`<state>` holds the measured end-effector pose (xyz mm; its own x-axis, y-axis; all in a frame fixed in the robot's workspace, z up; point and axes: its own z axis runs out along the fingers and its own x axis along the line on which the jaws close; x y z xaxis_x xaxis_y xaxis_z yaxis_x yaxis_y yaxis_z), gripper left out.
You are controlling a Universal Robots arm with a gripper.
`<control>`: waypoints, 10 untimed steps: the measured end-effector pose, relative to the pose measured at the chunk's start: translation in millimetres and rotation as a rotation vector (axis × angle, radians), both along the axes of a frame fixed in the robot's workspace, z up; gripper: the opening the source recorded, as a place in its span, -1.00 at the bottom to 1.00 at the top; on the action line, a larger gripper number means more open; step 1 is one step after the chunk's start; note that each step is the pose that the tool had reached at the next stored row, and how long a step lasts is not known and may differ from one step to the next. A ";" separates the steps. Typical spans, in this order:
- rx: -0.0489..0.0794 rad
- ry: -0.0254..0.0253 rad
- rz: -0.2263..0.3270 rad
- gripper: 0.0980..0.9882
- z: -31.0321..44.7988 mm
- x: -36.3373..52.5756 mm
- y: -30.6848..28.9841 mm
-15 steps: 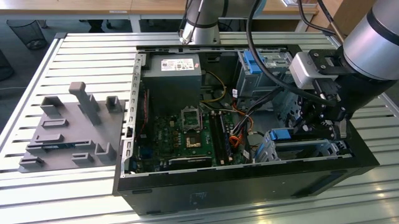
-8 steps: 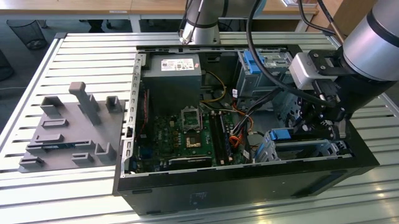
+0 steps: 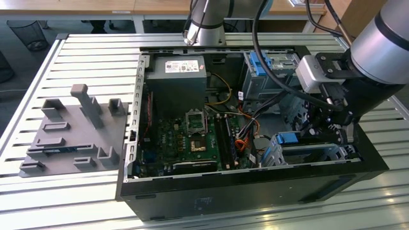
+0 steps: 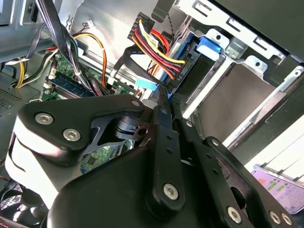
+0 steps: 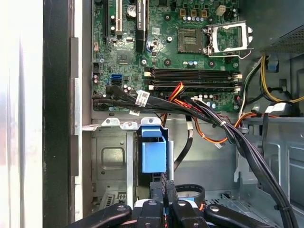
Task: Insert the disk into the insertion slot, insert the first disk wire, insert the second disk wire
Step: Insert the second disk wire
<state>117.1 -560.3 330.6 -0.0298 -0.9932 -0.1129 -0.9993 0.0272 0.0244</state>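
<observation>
Slatted metal worktop (image 3: 76,52) under everything, and off at 9 o'clock of the exterior view sits the grey moulded fixture (image 3: 73,134), a thin dark-blue stick lying in it. Moving across: the open computer case (image 3: 211,191), green motherboard (image 3: 191,136) dead centre, power supply (image 3: 176,76) up at 12 o'clock of the board. The taller cage with the blue latch (image 3: 262,62) stands at 1 o'clock.

Now the business end, 4 o'clock in the case. The disk (image 5: 154,154) is seated in the insertion slot (image 3: 313,152), its blue carrier end facing me in the first wrist view; the perforated cage wall (image 5: 111,161) runs beside it. A bundle of black cables (image 5: 204,111) drapes over the cage, with red, yellow and orange wires (image 4: 156,47) running to a black connector.

My gripper (image 4: 162,95) is down inside the case, right at the carrier's end. Jaws drawn close together, only a sliver between them. A pale blue plug (image 4: 146,83) sits just beside the tips. What I've got pinched, I cannot tell.
</observation>
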 end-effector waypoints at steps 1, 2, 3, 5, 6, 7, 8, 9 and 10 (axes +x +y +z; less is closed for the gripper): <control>0.000 0.0000 0.000 -0.89 -0.3 0.0 0.0; 0.000 0.0000 0.000 -0.89 -0.6 0.0 0.0; 0.000 0.0000 0.000 -0.89 -0.9 0.0 0.0; 0.000 0.0000 0.000 -0.89 -1.5 0.0 0.0; 0.000 0.0000 0.000 -0.89 -2.0 0.0 0.0; 0.000 0.0000 0.000 -0.89 -2.5 0.0 0.0; 0.000 0.0000 0.000 -0.89 -2.7 0.0 0.0; 0.000 0.0000 0.000 -0.89 -2.7 0.0 0.0; 0.000 0.0000 0.000 -0.89 -2.7 0.0 0.0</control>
